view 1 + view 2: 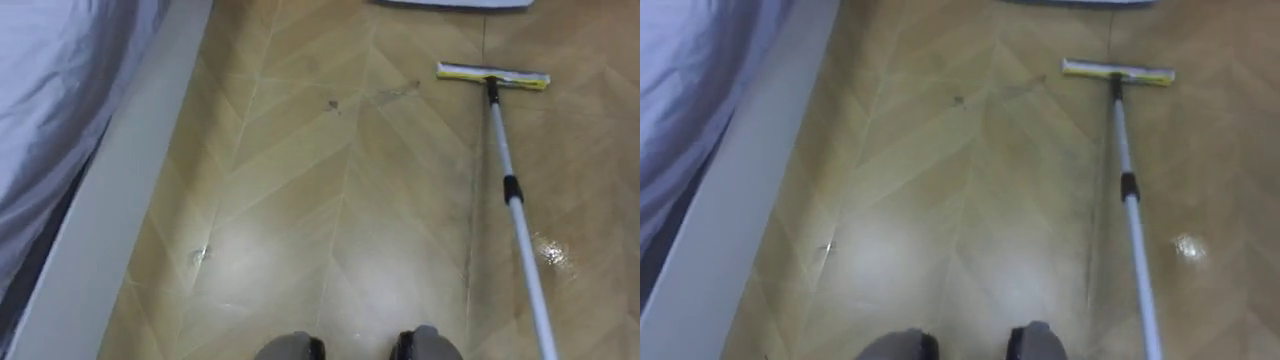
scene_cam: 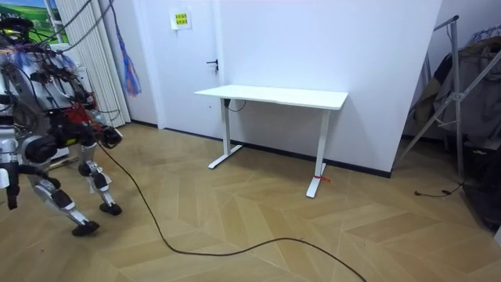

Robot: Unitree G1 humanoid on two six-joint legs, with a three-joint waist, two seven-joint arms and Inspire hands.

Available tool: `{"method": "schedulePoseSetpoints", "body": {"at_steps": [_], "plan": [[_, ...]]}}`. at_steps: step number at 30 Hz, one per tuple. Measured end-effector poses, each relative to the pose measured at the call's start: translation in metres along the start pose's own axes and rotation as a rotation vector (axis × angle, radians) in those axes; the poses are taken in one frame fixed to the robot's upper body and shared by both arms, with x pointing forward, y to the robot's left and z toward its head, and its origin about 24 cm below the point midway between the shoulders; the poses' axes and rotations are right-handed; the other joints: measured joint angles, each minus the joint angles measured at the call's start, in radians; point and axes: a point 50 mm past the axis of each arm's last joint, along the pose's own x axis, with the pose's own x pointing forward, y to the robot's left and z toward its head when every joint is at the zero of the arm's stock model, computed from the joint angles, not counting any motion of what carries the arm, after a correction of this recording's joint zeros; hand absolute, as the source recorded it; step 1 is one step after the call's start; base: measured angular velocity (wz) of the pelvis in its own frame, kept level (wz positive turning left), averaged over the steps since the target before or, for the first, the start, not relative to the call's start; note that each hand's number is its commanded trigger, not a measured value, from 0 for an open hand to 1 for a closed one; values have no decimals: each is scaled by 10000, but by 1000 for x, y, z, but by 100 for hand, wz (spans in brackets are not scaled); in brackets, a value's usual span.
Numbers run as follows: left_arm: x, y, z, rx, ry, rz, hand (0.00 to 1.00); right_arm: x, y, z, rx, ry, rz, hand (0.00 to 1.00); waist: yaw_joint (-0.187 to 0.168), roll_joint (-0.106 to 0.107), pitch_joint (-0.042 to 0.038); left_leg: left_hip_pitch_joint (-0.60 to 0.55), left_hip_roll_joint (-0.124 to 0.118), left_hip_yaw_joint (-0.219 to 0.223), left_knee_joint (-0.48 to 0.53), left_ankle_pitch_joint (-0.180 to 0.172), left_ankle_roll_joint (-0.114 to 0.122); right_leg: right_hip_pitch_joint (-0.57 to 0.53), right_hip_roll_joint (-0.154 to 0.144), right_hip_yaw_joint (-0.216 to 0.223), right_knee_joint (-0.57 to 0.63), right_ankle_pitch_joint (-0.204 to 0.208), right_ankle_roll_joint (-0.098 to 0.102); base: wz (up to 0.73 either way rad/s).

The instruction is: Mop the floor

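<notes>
On the floor (image 1: 300, 200) ahead, the mop (image 1: 511, 190) lay flat for wiping; I could not tell my fingers' hold.

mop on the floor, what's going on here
A floor mopping job is under way. The mop lies with its yellow-edged head flat on the wooden floor, ahead of the robot and to its right. Its pale pole runs back out of the left eye view's lower right edge, so how it is held cannot be told. A bed runs along the robot's left. A small dark speck sits left of the mop head.
</notes>
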Motion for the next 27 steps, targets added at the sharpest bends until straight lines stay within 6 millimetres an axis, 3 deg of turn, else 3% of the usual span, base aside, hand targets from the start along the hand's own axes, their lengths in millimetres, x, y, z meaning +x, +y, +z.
{"method": "schedulePoseSetpoints", "body": {"at_steps": [1,2,3,4,5,6,7,8,9,11,12,14,16,18,19,21,23,25,27], "plan": [[0,1,-2,21,20,16,0,-1,-1,8,116,-315,34,100,47,-37,8,-214,-42,-63,-503,10,-9,107,39,1,-84,-23,61,37],[0,1,-5,90,90,1,0,-3,3,18,283,-758,201,100,49,-96,-9,-459,-177,-206,-1730,204,-80,398,75,21,-272,-120,99,34],[0,-1,-10,106,226,-126,0,-3,9,18,473,-841,463,100,64,-111,-17,-509,-221,-214,-2677,845,99,824,146,74,-498,-309,203,29],[-1,-1,-13,105,304,-214,0,-3,12,15,470,-768,587,100,64,-98,-70,-446,-287,-248,-2880,1087,172,1012,154,171,-589,-404,247,16],[-1,-3,-16,109,391,-382,0,0,17,4,569,-492,849,100,49,-190,-104,-123,-343,-160,-2998,1233,427,1313,173,336,-783,-510,453,11],[-1,-4,-16,111,415,-534,0,3,16,-12,743,-102,977,100,55,-197,-109,96,-268,114,-2976,1221,776,1593,171,503,-910,-578,536,6],[0,-4,-15,102,408,-593,0,4,16,-20,750,89,983,100,59,-222,-115,184,-266,260,-2967,1104,918,1624,128,597,-850,-590,568,-11],[0,-7,-7,86,218,-688,0,6,11,-34,594,469,842,100,59,-223,-112,342,-337,454,-2965,924,1094,1575,17,701,-602,-470,790,-29],[0,-9,0,89,-36,-734,0,7,7,-50,431,879,665,100,35,-109,-164,452,-380,609,-2959,727,1239,1470,-87,695,-360,-267,1040,-32],[-1,-10,10,255,-419,-733,0,8,3,-77,107,1626,424,100,-94,111,-200,642,-526,625,-2994,474,1372,1304,-214,735,123,140,1145,-25],[-1,-9,15,266,-596,-685,0,8,5,-96,-138,2075,315,100,-176,179,-170,822,-664,548,-3048,327,1419,1007,-316,839,709,462,1135,-43],[-1,-11,16,219,-667,-650,0,7,10,-110,-296,2404,200,100,-224,453,-90,1036,-744,221,-3137,183,1403,382,-160,934,803,464,1081,-58],[-1,-12,15,213,-646,-566,0,6,19,-120,-478,2594,230,100,-313,623,-108,1251,-844,-156,-3413,179,1347,-293,42,926,-13,498,1020,-54],[-1,-11,14,186,-557,-352,0,4,35,-129,-676,2761,382,100,-590,693,-114,1599,-1074,-597,-3617,91,1180,-460,102,853,-1897,1049,889,-19],[-1,-12,14,138,-551,-304,0,4,38,-128,-679,2757,433,100,-646,700,-107,1668,-1105,-689,-3583,15,1121,-444,155,845,-2000,1297,866,15],[-1,-17,15,75,-555,-362,0,3,43,-131,-548,3008,442,100,-694,758,-141,1858,-1119,-910,-3441,-174,894,-66,218,617,-2043,1746,635,28],[-1,-20,14,-1,-502,-446,0,4,42,-119,-355,2866,321,100,-604,750,-140,1847,-1037,-904,-3103,-257,737,62,137,390,-1800,1486,483,30],[-1,-19,14,-133,-466,-447,0,5,36,-86,-107,2263,138,100,-540,679,-129,1704,-865,-725,-2544,-297,662,99,17,140,-1409,1121,335,43],[-1,-15,12,-102,-401,-356,0,5,30,-57,227,1499,102,100,-470,585,-70,1716,-785,-722,-2462,-307,635,137,31,13,-1309,1038,215,27]]}}
